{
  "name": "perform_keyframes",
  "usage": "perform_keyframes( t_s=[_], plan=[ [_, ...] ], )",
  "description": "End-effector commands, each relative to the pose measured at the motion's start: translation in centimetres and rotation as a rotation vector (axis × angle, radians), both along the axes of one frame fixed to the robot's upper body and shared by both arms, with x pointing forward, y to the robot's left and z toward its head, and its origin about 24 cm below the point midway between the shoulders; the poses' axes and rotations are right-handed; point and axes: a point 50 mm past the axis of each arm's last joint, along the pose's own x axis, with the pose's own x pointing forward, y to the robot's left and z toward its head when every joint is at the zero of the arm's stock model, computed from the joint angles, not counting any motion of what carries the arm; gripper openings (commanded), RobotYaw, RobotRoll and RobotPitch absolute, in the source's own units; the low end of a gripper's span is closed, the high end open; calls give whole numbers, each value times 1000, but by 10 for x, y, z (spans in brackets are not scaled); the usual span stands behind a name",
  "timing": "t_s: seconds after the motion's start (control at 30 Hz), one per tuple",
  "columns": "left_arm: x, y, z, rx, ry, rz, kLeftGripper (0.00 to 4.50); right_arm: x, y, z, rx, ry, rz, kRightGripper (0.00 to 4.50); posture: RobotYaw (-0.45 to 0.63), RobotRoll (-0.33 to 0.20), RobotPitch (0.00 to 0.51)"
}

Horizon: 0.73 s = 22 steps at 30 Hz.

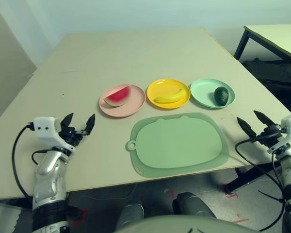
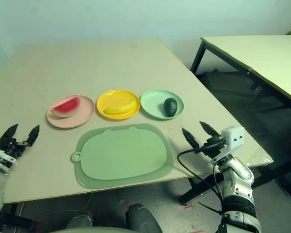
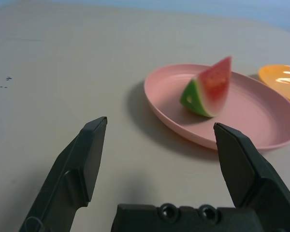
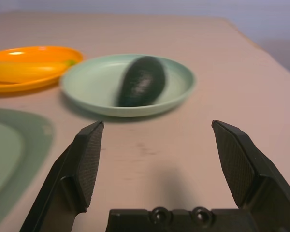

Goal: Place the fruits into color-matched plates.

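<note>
A beige surface (image 1: pixel 87 73) seen from above, with three round plates in a row across the middle of the frame. The pale pink plate (image 1: pixel 133 108) on the left holds the red watermelon wedge (image 1: pixel 118 95). The bright yellow plate (image 1: pixel 160 87) in the centre holds the banana (image 1: pixel 170 96). The mint green plate (image 1: pixel 201 90) on the right holds the dark avocado (image 1: pixel 221 95). Just below the plates lies a large green cutting mat (image 1: pixel 178 143), bare.

The left gripper (image 1: pixel 79 127) rests at the lower left of the frame, its fingers spread wide and holding nothing. The right gripper (image 1: pixel 255 126) sits at the lower right edge, likewise spread wide with nothing between its fingers. Both are well apart from the plates.

Judging by how things lie, every fruit already sits on its colour match, so the sorting looks finished. The sensible step is to keep both arms low and back from the plates and avoid brushing a rim, since the light plates would likely slide.

Hard to make out: the wrist views blur the watermelon and avocado, and the yellow plate is cut off at the edge of both. Whether the avocado could roll cannot be told
</note>
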Motion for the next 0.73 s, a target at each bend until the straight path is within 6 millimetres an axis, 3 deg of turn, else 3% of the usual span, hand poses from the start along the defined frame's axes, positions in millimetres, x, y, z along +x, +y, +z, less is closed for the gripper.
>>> perform_keyframes(
  t_s=[0.03, 0.33, 0.73],
  plan=[
    [0, -16, -1, 13, -14, -3, 4482, 1, -5, -3, -9, 21, -24, 4500, -131, 0, 55],
    [-6, -37, -12, 11, -3, -46, 4482, 1, -26, 9, -46, 46, -32, 4500, -103, 0, 79],
    [-11, -37, -18, -7, 8, -37, 4482, 7, -40, 28, -65, 16, -84, 4500, -120, 0, 75]
  ],
)
